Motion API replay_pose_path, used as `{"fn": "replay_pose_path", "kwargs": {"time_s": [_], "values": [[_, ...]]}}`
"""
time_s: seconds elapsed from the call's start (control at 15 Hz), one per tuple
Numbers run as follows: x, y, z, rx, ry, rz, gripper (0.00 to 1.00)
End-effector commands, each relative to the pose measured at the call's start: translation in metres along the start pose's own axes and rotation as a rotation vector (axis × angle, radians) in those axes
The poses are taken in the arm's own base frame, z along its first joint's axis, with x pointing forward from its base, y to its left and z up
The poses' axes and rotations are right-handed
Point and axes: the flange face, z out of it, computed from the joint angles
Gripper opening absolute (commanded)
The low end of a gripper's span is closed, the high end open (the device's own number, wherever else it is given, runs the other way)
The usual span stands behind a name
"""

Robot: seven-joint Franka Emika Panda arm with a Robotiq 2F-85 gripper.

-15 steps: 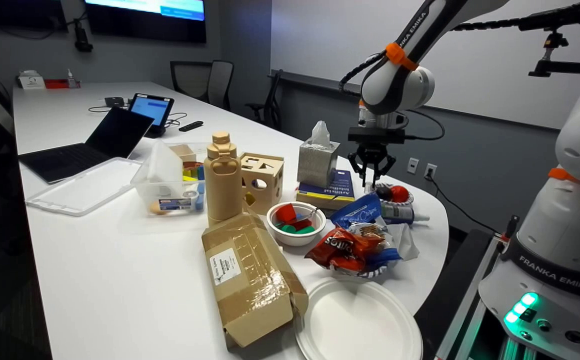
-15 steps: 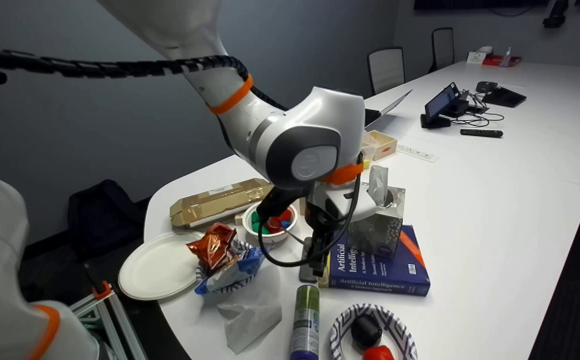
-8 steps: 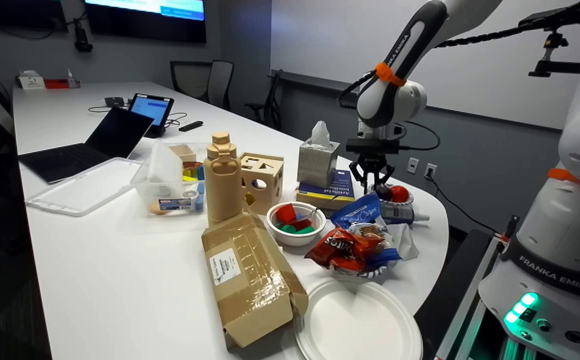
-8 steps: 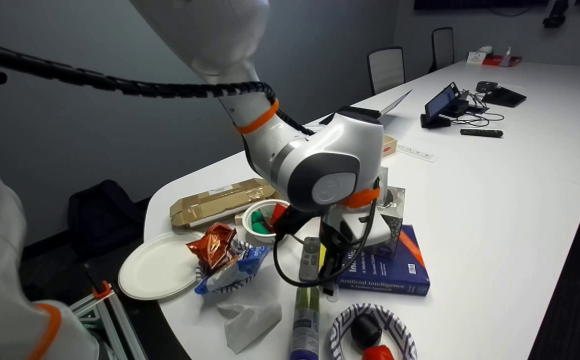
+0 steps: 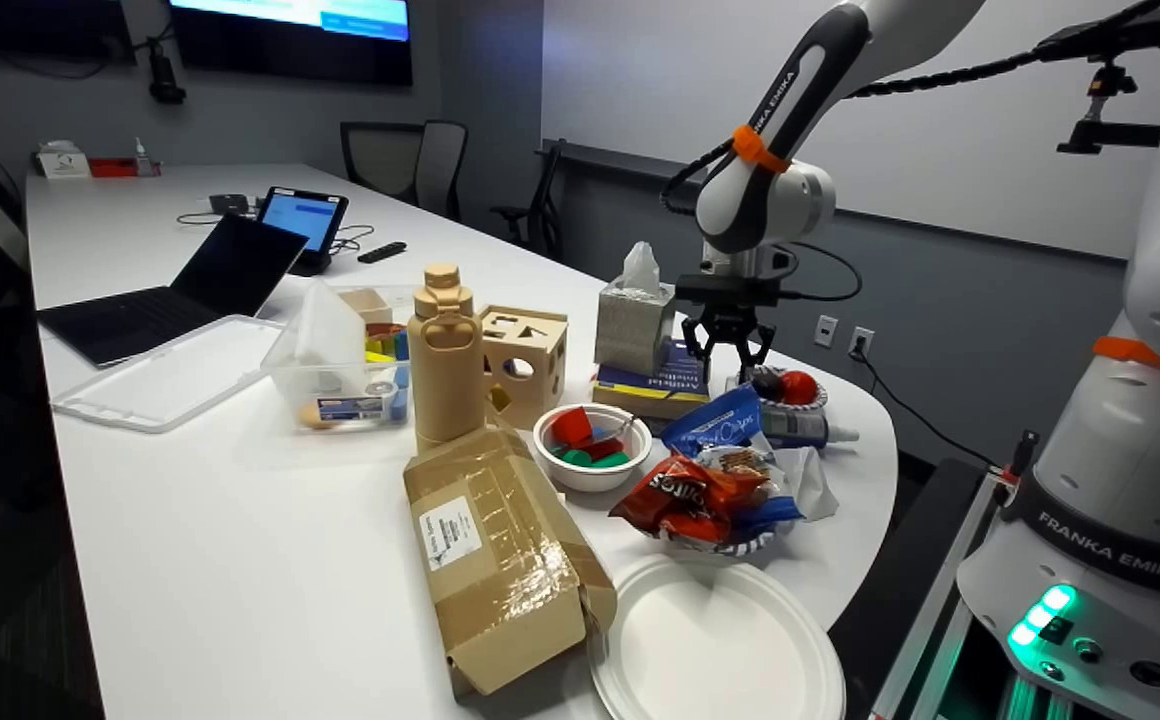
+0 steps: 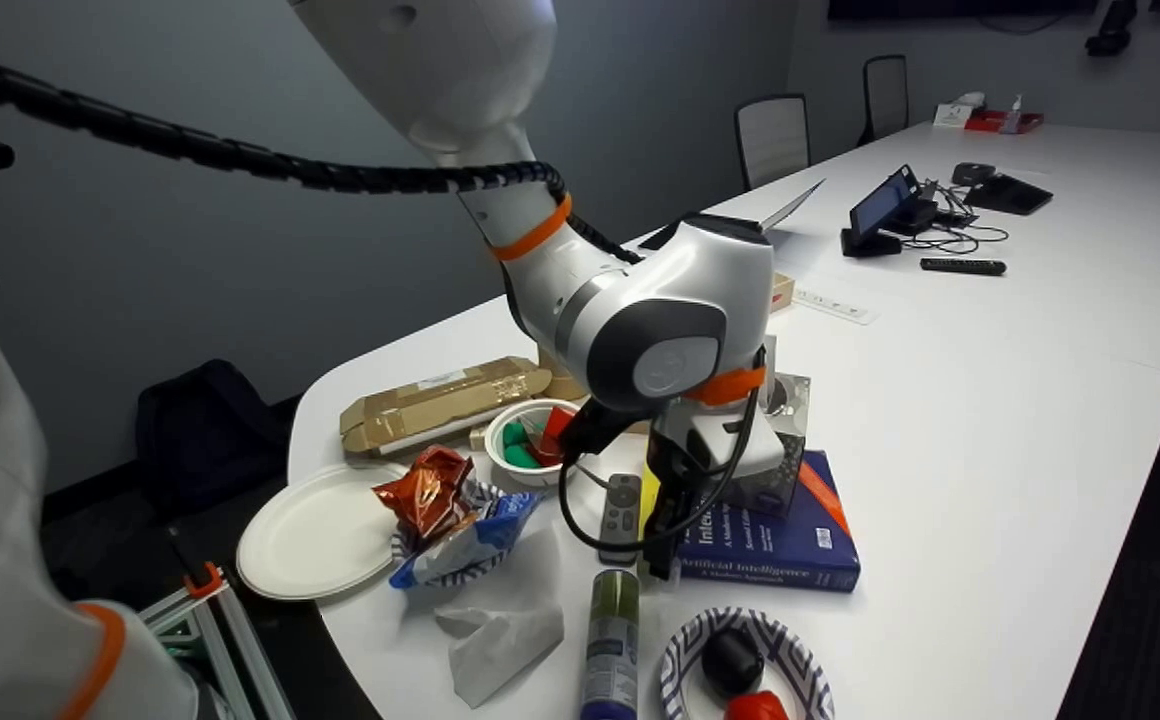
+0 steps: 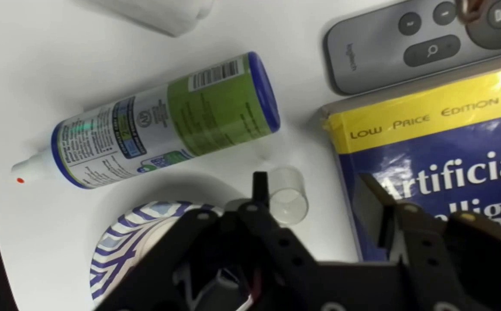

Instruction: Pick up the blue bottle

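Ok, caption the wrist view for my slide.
Wrist view: a small clear container appears in the gap of the open pincer, near a blue-and-yellow book.

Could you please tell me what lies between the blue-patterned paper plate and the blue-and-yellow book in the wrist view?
The wrist view shows a small translucent cylindrical container there.

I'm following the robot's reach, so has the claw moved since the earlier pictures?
Yes: in an exterior view, the claw has shifted toward the tissue box, which stands where it did.
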Motion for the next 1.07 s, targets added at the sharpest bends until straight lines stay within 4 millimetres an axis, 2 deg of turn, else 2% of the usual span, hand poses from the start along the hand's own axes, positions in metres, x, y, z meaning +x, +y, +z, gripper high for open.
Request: {"fn": "replay_pose_path", "kwargs": {"time_s": [0.0,0.07,0.13,0.6,1.0], "values": [[0.007,0.004,-0.017,0.01,0.017,0.001,0.87],[0.009,0.005,-0.019,0.014,0.02,0.002,0.96],[0.01,0.007,-0.02,0.016,0.022,0.004,0.99],[0.007,0.01,-0.019,0.02,0.016,0.006,1.0],[0.007,0.011,-0.005,-0.003,-0.017,0.023,1.0]]}}
